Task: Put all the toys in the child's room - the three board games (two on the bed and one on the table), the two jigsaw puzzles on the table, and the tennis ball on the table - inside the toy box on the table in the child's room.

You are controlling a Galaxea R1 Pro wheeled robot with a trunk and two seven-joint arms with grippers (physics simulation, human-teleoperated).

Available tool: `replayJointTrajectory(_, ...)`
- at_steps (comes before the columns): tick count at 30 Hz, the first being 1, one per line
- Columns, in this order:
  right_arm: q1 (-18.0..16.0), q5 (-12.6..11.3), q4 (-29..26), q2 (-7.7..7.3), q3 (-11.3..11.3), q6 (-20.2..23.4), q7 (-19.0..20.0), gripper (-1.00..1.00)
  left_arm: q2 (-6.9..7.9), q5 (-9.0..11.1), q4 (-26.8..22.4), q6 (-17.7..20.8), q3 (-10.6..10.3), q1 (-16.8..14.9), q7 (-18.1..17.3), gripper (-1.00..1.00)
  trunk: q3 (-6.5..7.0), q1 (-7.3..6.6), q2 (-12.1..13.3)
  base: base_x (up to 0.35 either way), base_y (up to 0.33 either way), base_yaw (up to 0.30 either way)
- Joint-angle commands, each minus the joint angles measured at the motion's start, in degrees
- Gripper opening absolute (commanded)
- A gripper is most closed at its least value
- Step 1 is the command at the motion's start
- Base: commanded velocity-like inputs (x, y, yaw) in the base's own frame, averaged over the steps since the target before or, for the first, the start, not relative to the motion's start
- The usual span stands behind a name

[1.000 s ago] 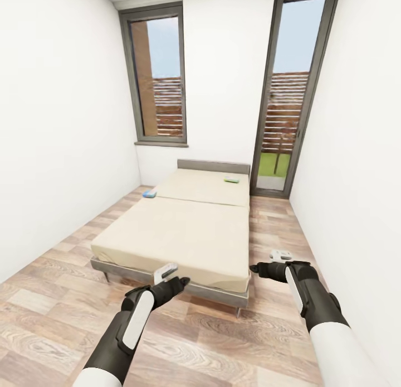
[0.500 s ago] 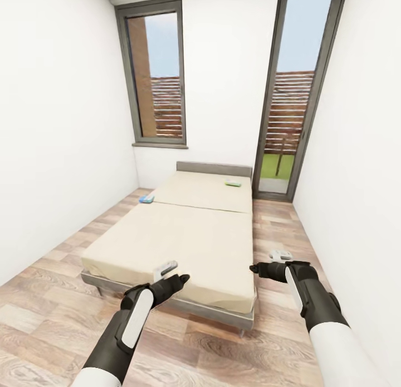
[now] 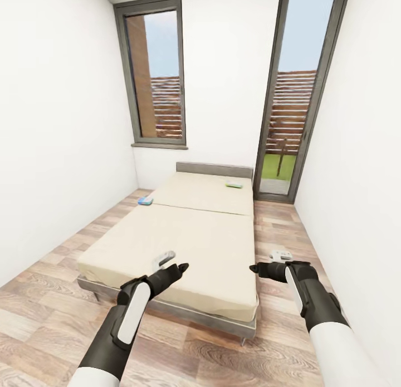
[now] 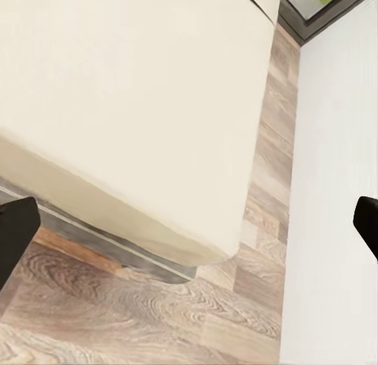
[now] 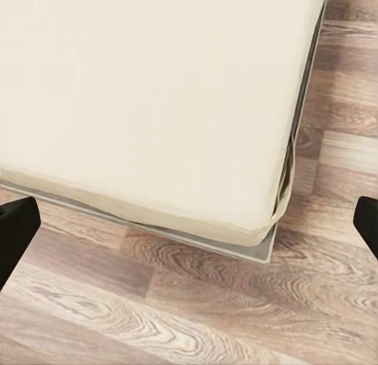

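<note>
Approach to the bed point(image 3: 189, 231) is judged to be the step in hand. The base should be brought alongside the mattress far enough that both board games fall within reach. The blue board game point(image 3: 145, 200) is seen at the bed's left edge, near the headboard point(image 3: 214, 169); the green board game point(image 3: 234, 184) is seen near the headboard's right end. Both lie well beyond the left gripper point(image 3: 174, 266) and right gripper point(image 3: 266, 262), whose fingers are spread apart and empty.
</note>
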Motion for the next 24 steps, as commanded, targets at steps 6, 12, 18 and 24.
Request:
replayJointTrajectory(6,-0.04,0.60,-0.07,0.03,-0.08,0.33,0.51,1.00,0.00,3.08,2.06,0.13,0.02,-0.03,0.57,1.00,-0.06,0.00,-0.04,0.004,0.000,0.201)
replayJointTrajectory(12,-0.04,0.62,-0.07,0.01,-0.06,0.36,0.51,1.00,0.00,3.50,3.42,0.12,0.03,-0.03,0.58,1.00,-0.06,0.00,-0.04,0.002,0.000,0.254)
replayJointTrajectory(18,-0.04,0.63,-0.07,0.01,-0.07,0.38,0.52,1.00,0.00,3.67,4.04,0.12,0.04,-0.03,0.58,1.00,-0.06,0.00,-0.04,0.001,0.000,0.279)
replayJointTrajectory(24,-0.04,0.63,-0.07,0.02,-0.07,0.38,0.52,1.00,0.05,3.75,4.86,0.12,0.04,-0.03,0.58,1.00,-0.06,0.00,-0.04,0.000,0.000,0.293)
